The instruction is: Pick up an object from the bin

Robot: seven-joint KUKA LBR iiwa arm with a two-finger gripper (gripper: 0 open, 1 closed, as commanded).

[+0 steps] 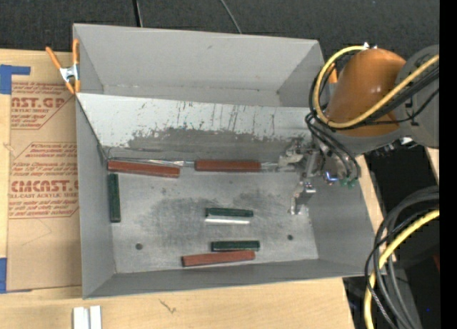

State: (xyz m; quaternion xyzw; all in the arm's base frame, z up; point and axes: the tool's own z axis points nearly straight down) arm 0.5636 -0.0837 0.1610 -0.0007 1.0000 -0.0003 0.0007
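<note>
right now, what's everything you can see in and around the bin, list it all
bin: 1, grey metal, middle of the view
red-brown bars: 3, reddish brown, two lying end to end along the foot of the back wall, one along the front wall
dark green bars: 3, dark green, one lengthwise by the left wall, one mid-floor, one just above the front red-brown bar
gripper: 1, grey metal, over the right side of the floor, just past the right end of the back bars
orange cover: 1, orange, on the wrist at the right
cables: several, yellow and black, looped round the cover
</note>
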